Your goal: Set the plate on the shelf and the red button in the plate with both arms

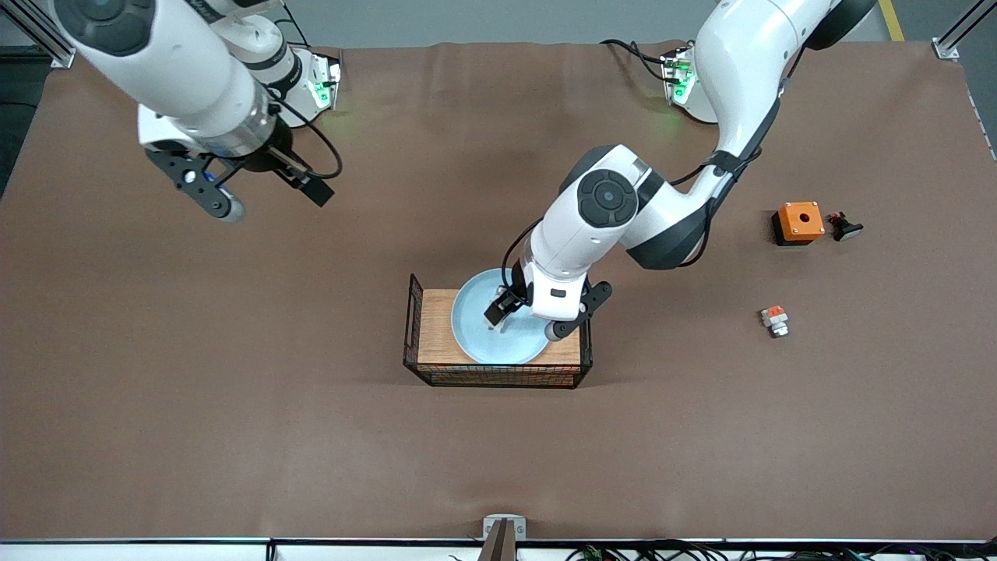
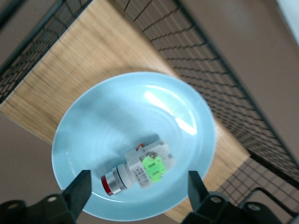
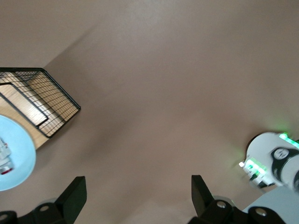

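We see the right gripper (image 1: 265,187) raised over bare brown table near the right arm's end, its fingers spread wide with nothing between them; that arm is moving. At the table's middle stands a black wire basket with a wooden floor (image 1: 436,343). In it lies the round, shallow, pale blue-white plate (image 1: 475,327), flat on the wooden floor. On the plate lies the tiny red button (image 2: 135,171), white-bodied with a bright green block and a dark red cap, on its side. The left gripper (image 1: 510,308) hangs just above the plate, fingers (image 2: 79,186) wide apart on either side of the button and not touching it. Toward the left arm's end we find a small white part with an orange-red block (image 1: 774,320), an orange box with a hole (image 1: 799,221) and, just beside the box, a small dark part (image 1: 844,227).
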`<state>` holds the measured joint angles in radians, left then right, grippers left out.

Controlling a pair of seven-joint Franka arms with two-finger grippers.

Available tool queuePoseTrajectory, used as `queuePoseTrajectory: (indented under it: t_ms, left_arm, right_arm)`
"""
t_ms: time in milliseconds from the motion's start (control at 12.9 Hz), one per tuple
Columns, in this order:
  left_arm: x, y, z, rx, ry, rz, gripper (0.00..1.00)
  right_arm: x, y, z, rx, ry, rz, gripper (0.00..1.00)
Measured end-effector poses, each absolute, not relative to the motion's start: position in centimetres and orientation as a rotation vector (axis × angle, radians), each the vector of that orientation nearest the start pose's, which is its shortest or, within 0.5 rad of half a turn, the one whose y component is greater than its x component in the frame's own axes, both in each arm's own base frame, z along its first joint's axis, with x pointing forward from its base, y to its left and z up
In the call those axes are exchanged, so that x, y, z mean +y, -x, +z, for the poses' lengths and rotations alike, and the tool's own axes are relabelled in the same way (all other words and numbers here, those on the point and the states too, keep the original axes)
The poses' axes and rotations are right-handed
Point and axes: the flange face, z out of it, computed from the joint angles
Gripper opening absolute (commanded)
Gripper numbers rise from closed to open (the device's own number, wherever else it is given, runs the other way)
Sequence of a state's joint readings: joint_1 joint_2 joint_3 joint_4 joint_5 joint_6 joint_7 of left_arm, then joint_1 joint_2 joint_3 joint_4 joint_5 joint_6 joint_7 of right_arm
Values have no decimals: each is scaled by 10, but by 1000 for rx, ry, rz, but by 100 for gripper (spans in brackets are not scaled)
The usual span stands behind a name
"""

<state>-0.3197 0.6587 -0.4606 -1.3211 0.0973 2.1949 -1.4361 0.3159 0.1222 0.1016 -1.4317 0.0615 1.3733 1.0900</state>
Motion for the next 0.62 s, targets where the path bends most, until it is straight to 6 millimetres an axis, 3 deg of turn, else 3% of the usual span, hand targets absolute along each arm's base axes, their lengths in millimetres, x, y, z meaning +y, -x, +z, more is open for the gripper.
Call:
queuePoseTrajectory:
  t_ms: [155,386,618]
  left_arm:
    - [-434,-601,446,-1272,3208,0,100]
    - [-361,-612,513,-1266,3130,-62,100]
    - [-288,-609,569,-1148,3081,-94,100]
  right_arm:
    - [207,-520,606,945,3046,303,99]
    - [166,-523,603,793,3064,296,99]
    - [127,-524,593,633,3072,246,99]
